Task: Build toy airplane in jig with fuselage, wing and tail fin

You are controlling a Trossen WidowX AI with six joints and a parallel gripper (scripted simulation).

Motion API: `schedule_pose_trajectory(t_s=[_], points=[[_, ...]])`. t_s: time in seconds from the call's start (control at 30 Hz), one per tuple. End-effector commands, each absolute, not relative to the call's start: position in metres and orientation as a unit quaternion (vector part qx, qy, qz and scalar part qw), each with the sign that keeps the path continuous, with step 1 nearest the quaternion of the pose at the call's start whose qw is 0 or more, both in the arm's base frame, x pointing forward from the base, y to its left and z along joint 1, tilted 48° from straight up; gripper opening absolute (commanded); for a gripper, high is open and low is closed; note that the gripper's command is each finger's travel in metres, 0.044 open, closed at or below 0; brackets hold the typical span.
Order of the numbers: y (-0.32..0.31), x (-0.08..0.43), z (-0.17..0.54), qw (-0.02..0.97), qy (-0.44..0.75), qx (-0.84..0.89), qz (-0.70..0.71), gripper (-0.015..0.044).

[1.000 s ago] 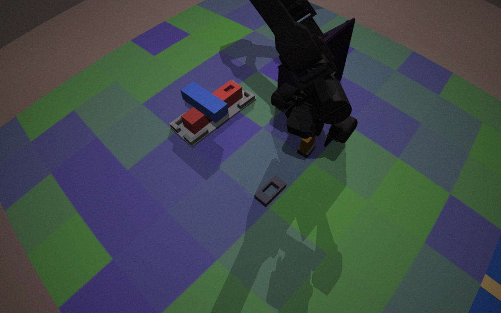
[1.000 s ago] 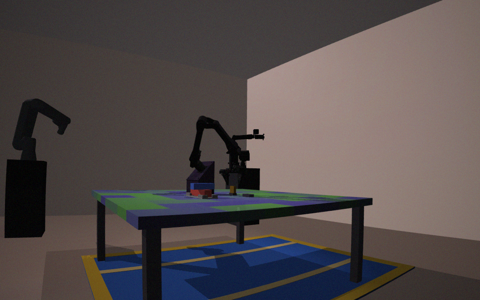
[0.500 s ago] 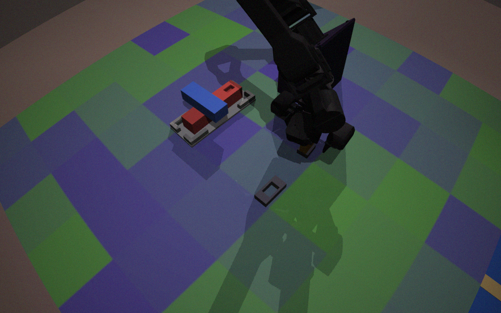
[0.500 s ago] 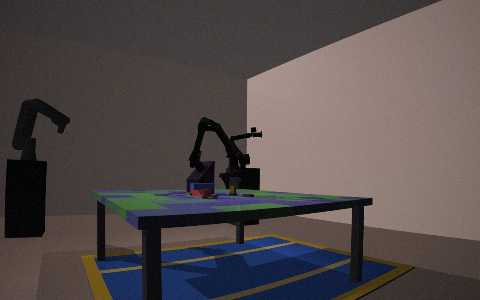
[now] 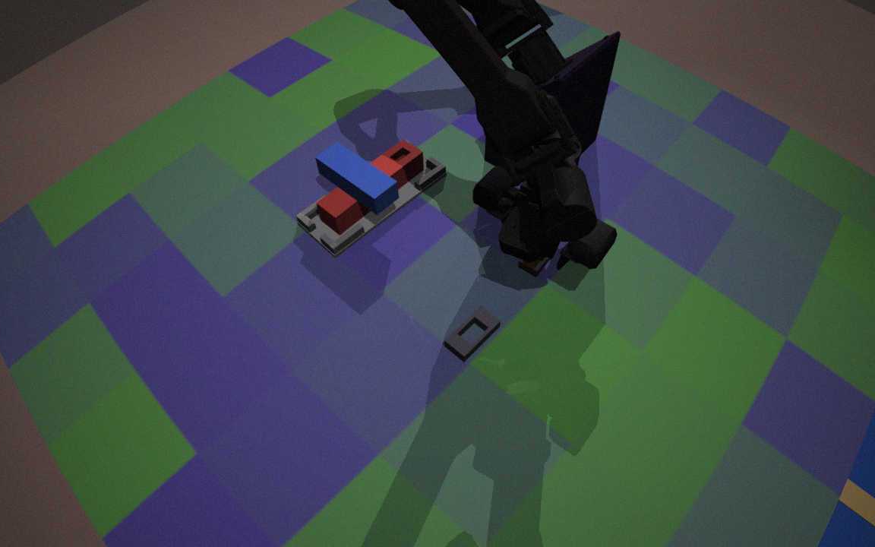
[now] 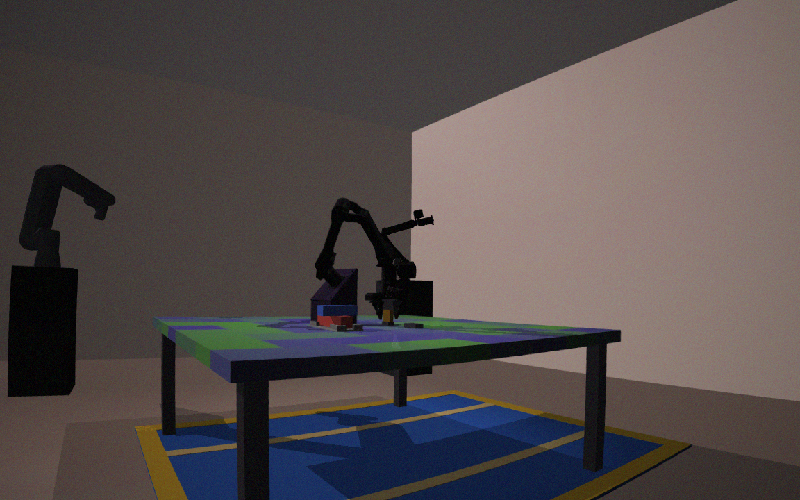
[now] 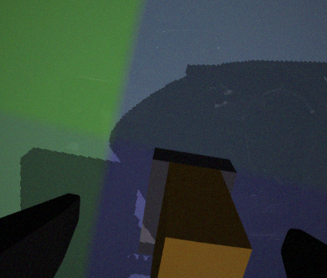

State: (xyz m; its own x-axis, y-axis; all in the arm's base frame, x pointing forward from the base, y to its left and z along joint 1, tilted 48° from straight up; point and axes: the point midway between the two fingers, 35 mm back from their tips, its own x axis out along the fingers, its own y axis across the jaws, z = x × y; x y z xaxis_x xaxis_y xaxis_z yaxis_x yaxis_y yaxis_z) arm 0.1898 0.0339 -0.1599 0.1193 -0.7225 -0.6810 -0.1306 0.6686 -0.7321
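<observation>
The red fuselage (image 5: 339,209) (image 6: 335,321) lies in the grey cradle (image 5: 340,245). The blue wing (image 5: 359,175) (image 6: 336,309) sits across its top. The socket near the tail (image 5: 400,154) is empty. The yellow tail fin (image 7: 206,259) (image 6: 387,315) stands upright in a small dark grey holder (image 7: 194,157) (image 6: 387,323); in the top view the arm hides most of it. My gripper (image 7: 184,225) (image 6: 387,312) is open, pointing down, its fingers low on either side of the fin with gaps on both sides. The fin's tab is hidden.
An empty grey rectangular frame (image 5: 457,345) (image 6: 414,325) lies near the fin's holder, toward the bottom of the top view. A dark slanted block (image 5: 586,88) (image 6: 344,295) stands behind the arm. Other arms on black pedestals (image 6: 42,329) stand beyond the table.
</observation>
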Motion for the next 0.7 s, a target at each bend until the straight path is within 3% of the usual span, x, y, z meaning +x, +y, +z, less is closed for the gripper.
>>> schedule_pose_trajectory(t_s=[0.0, 0.27, 0.5, 0.67], points=[[0.0319, 0.1888, -0.1611, 0.664, 0.625, -0.345, -0.222, 0.0256], [0.0319, 0.1888, -0.1611, 0.664, 0.625, -0.345, -0.222, 0.0046], [0.0319, 0.1888, -0.1611, 0.664, 0.625, -0.345, -0.222, 0.0000], [0.0386, 0.1927, -0.1603, 0.671, 0.622, -0.342, -0.216, 0.0000]])
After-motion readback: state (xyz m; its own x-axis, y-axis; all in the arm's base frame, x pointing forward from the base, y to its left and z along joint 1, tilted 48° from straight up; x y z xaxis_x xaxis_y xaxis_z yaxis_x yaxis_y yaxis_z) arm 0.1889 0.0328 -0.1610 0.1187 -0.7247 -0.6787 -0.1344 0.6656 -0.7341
